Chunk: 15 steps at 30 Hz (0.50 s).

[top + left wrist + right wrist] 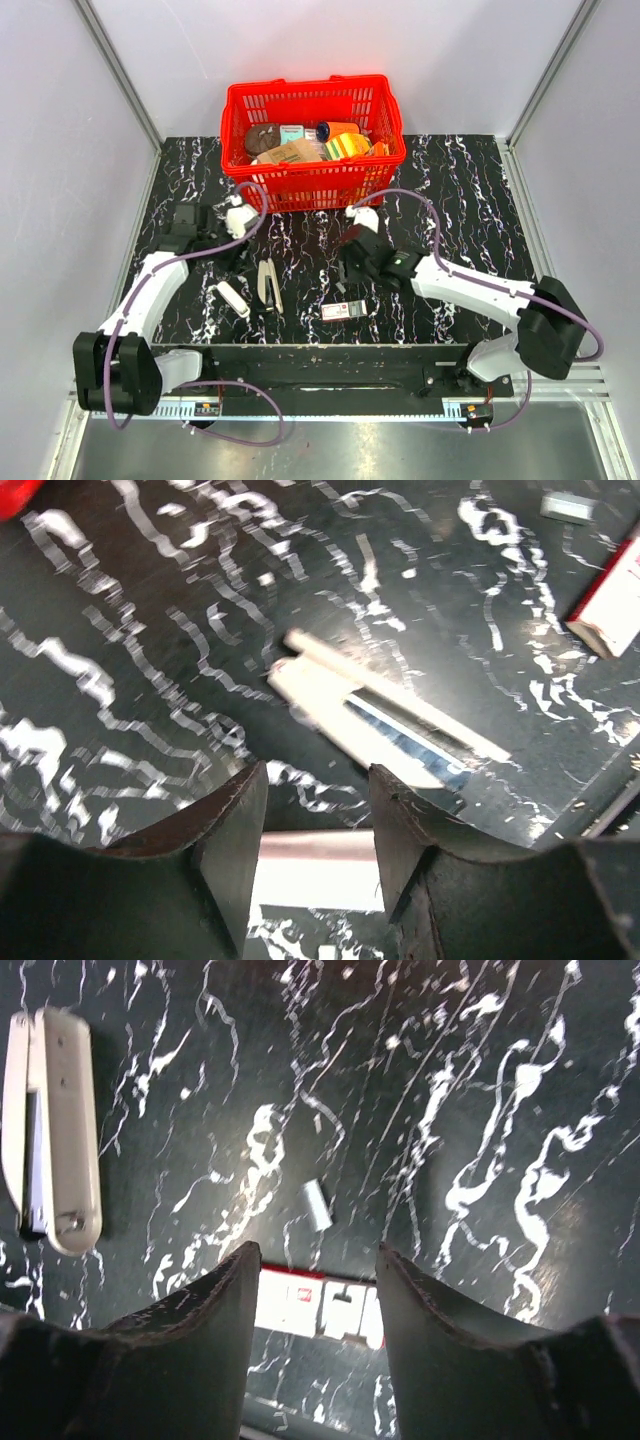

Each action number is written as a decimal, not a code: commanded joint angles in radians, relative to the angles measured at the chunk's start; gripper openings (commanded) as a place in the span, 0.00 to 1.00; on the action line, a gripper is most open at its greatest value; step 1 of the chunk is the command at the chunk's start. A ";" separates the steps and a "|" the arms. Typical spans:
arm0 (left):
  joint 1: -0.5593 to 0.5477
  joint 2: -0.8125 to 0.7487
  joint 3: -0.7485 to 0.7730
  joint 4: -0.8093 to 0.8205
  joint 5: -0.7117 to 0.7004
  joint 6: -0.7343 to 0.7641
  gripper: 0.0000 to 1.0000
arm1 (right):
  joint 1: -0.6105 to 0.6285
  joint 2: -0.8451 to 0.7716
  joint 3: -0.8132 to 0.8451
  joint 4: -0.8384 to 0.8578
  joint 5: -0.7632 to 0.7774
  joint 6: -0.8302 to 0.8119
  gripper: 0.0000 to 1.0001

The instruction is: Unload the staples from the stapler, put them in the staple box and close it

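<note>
Stapler [268, 287] between white piece [233, 298], box [343, 310]; basket [313, 187] behind.

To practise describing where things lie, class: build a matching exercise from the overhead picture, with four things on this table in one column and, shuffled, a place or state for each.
Things:
1. stapler
2. red basket
3. small box
4. white oblong piece

Places or states:
A. at the far edge of the table, filled with items
B. just left of the stapler
C. lying opened in a V
D. right of the stapler, red, black and white

Pairs: 1-C, 2-A, 3-D, 4-B
</note>
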 commanded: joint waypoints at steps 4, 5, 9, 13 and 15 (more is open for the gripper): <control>-0.155 0.107 0.090 0.077 -0.021 0.004 0.50 | -0.090 -0.030 -0.092 0.205 -0.124 -0.173 0.64; -0.160 0.117 0.098 0.076 -0.012 0.000 0.50 | -0.090 -0.007 -0.088 0.205 -0.137 -0.193 0.66; -0.229 0.136 0.090 0.112 -0.027 0.028 0.50 | -0.099 0.035 -0.087 0.173 -0.084 -0.170 0.66; -0.361 0.180 0.085 0.166 -0.025 0.131 0.50 | -0.167 -0.124 -0.154 0.197 -0.013 -0.103 0.67; -0.420 0.241 0.111 0.171 0.001 0.206 0.51 | -0.208 -0.222 -0.174 0.193 -0.010 -0.098 0.72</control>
